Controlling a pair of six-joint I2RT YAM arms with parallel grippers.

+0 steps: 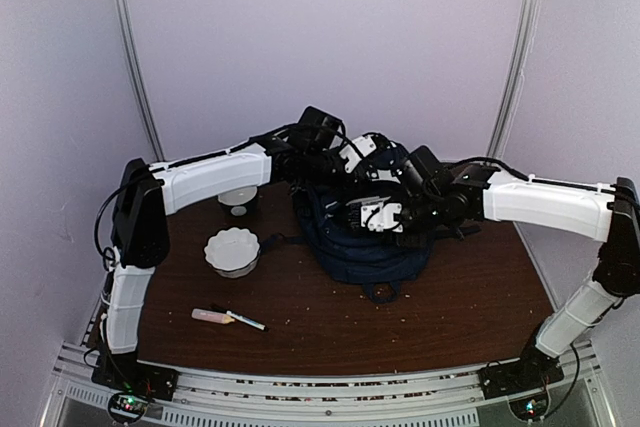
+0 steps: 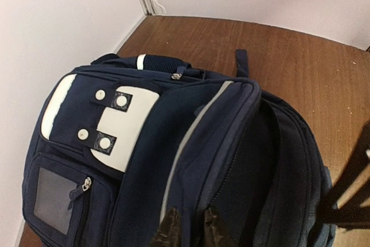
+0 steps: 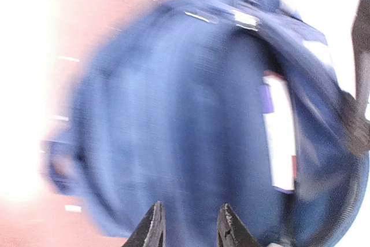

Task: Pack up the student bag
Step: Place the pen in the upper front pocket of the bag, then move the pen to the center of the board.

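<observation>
Pale walls (image 1: 330, 37) enclose the workspace on the left, far and right sides. Below them you see the dark brown wooden table (image 1: 450, 307), speckled with small light crumbs.

The student bag (image 1: 365, 252), navy with white buckle patches on its front pocket, stands on the table just right of centre toward the far edge. Its top handle loop points to the near side.

The left arm (image 1: 210, 177) reaches from the near left corner across to the far side of the bag. The right arm (image 1: 545, 202) reaches in from the right, over the bag's top.

In the left wrist view, the left gripper (image 2: 192, 229) has its fingers drawn nearly together, pinching a fold of fabric at the bag's upper rim. In the right wrist view, which is blurred, the right gripper (image 3: 189, 227) hangs over the bag with its fingers partly spread and nothing between them.

A white scalloped bowl (image 1: 232, 250) sits left of the bag and apart from it. Beyond it, a second white dish (image 1: 240, 197) lies partly under the left arm. A marker pen (image 1: 245, 320) lies near the front left, and a small pinkish item (image 1: 212, 316) is just beside its left end.
</observation>
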